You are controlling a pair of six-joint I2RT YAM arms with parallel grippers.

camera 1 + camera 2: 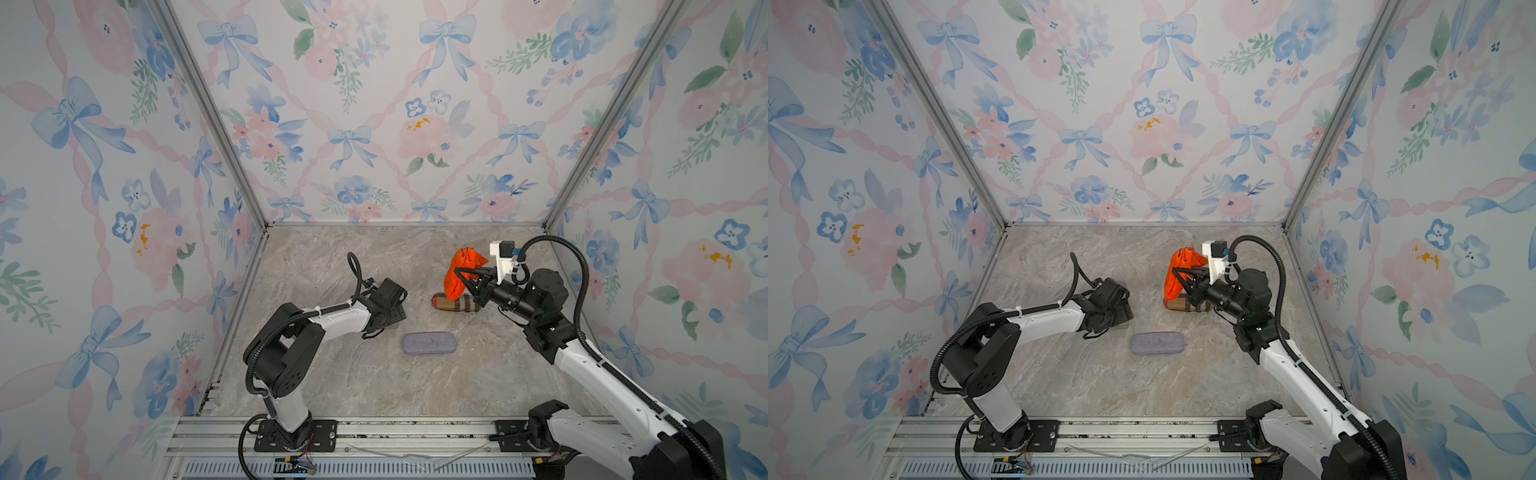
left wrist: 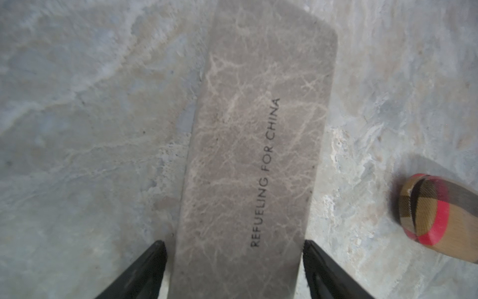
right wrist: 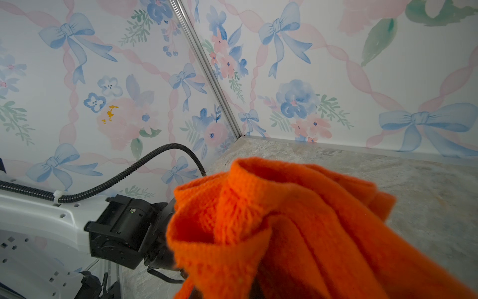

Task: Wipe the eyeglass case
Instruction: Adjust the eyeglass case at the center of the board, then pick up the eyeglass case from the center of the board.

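1. Progress: early, by the look of it. No clear cloth-on-case rubbing visible, so wiping judged not yet done.
2. Right gripper (image 1: pixel 458 272) clamped on bunched orange cloth (image 1: pixel 452 286), raised off the table (image 1: pixel 332 386). Lower fold overlaps the plaid case (image 1: pixel 461 303) in both top views; touching or just above it, cannot tell.
3. Left gripper (image 2: pixel 232 244) low at the table, jaws spread wide either side of one end of the marble-print eyeglass case (image 2: pixel 258 129). Sliver of table visible between one finger and the case edge, so straddling rather than squeezing.
4. Marble-print eyeglass case flat on the table on the left arm's side, under that wrist. Near invisible in the top views, camouflaged against the tabletop. Judged the target, being the only case between jaws.
5. Left to do: steady the case, bring the cloth across and down, rub the top face.
6. Around: grey felt case (image 1: pixel 430 343) flat at table centre, near the left gripper but apart. Plaid case near the marble one, clear of the jaws.
7. In the way: plaid case right below the cloth, easy to drag. Three cases close together, so a wrong pick is possible.
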